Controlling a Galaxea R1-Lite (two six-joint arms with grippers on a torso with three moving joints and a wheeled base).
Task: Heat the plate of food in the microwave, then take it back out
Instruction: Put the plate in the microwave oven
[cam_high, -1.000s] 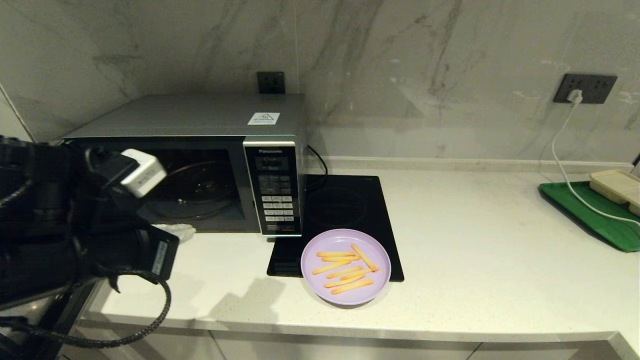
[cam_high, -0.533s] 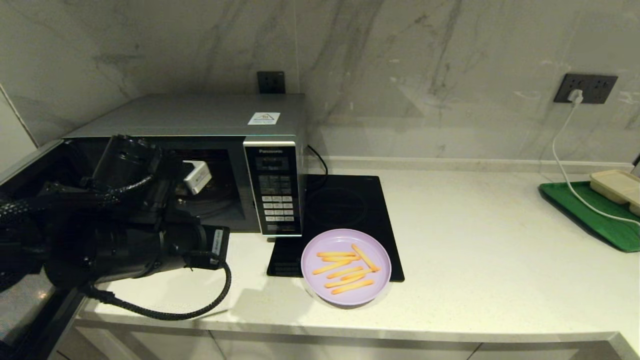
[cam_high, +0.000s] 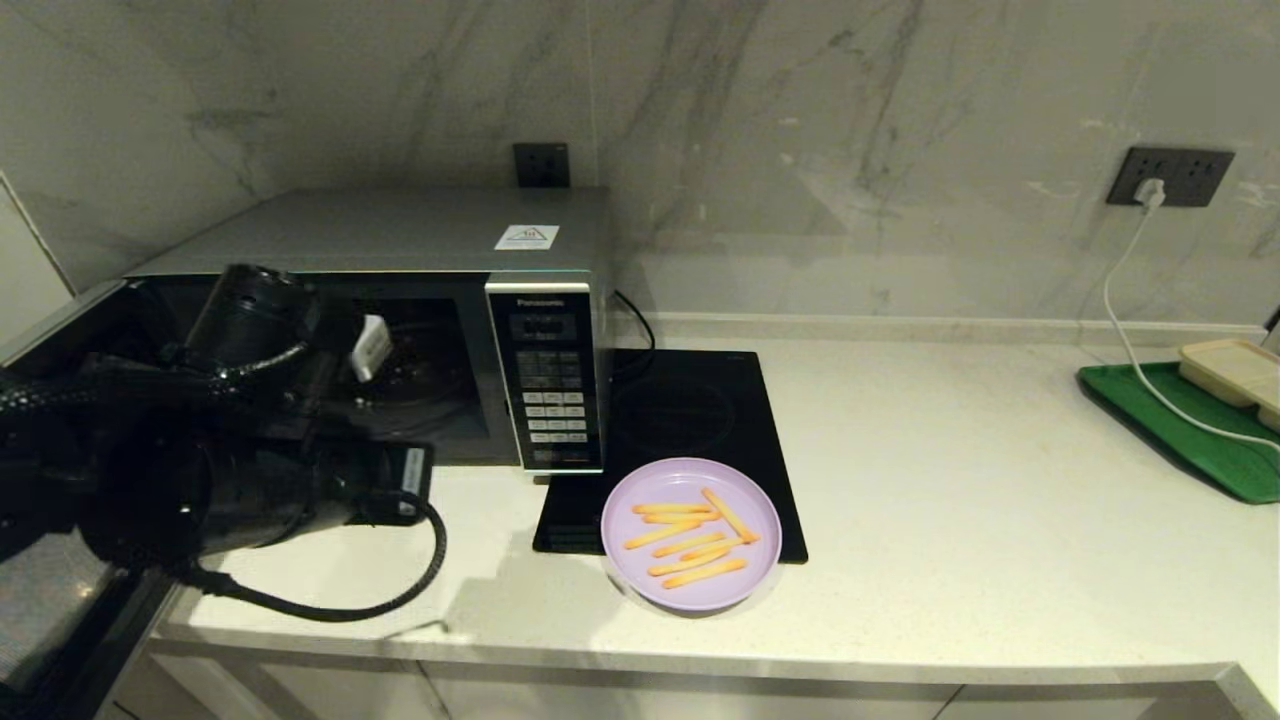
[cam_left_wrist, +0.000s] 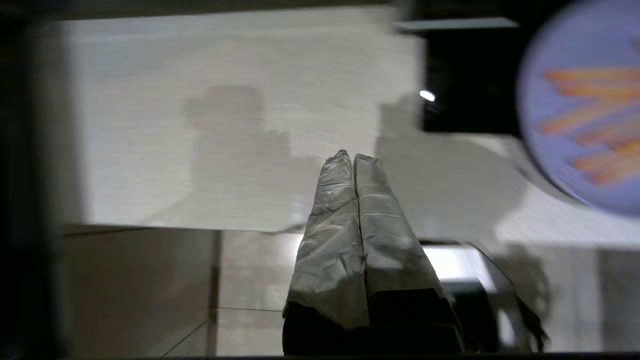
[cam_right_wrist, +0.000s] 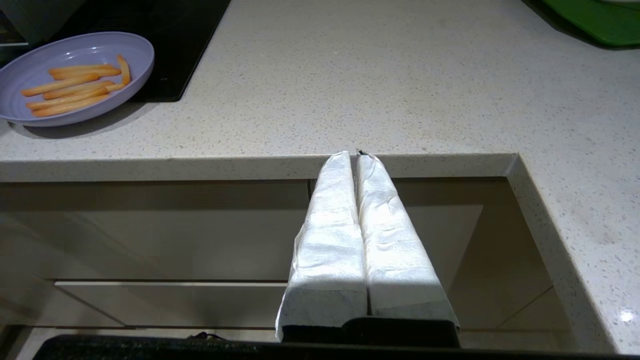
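Note:
The lilac plate of fries (cam_high: 691, 533) sits on the counter, overlapping the front corner of the hob, just right of the microwave's keypad. The silver microwave (cam_high: 400, 230) has its door (cam_high: 60, 325) swung open to the left, and the glass turntable (cam_high: 425, 365) shows inside. My left arm (cam_high: 250, 480) hangs in front of the opening. In the left wrist view the left gripper (cam_left_wrist: 352, 156) is shut and empty over the counter's front edge, with the plate (cam_left_wrist: 580, 115) off to one side. My right gripper (cam_right_wrist: 356, 154) is shut and empty below the counter edge, well apart from the plate (cam_right_wrist: 75, 77).
A flat black induction hob (cam_high: 700, 410) lies right of the microwave. A green board (cam_high: 1180, 425) with a beige tray (cam_high: 1235, 370) sits at the far right, crossed by a white cable (cam_high: 1125, 330) from a wall socket. The counter's front edge (cam_high: 700, 665) runs below the plate.
My left arm shifted slightly right in front of the microwave opening, then eased back a little. The plate has not moved.

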